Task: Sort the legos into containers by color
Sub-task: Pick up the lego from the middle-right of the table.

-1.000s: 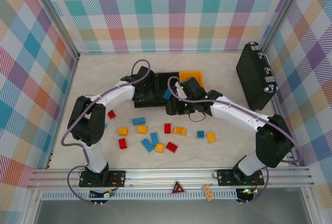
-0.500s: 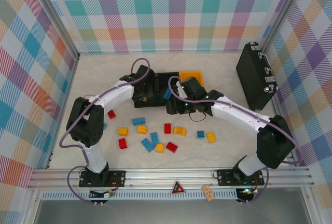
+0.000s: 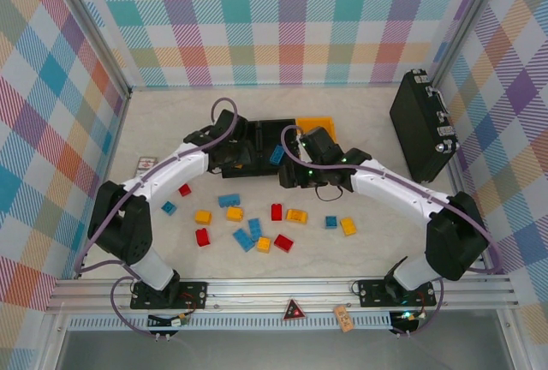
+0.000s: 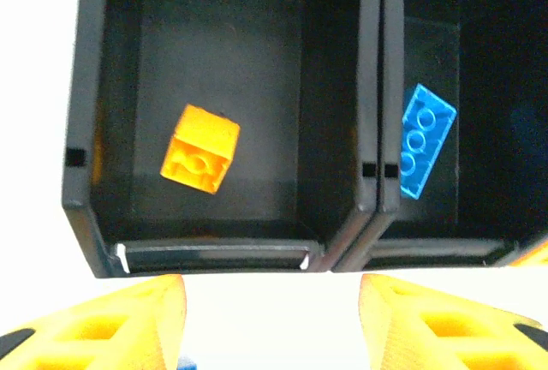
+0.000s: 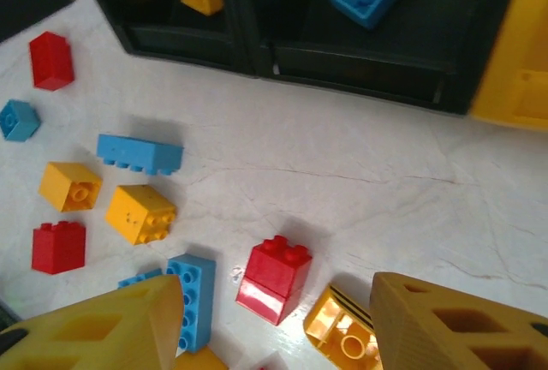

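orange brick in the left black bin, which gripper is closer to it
Left. The left gripper hangs just off the left black bin's near wall, facing the orange brick; the right gripper sits farther away over the table.

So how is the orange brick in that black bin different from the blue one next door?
Colour is the obvious difference. In shape, the orange brick is short and squarish, while the blue brick is long and narrow. The orange brick lies in the left black bin, and the blue brick lies in the black bin beside it. Both are small plastic bricks lying askew on a bin floor.
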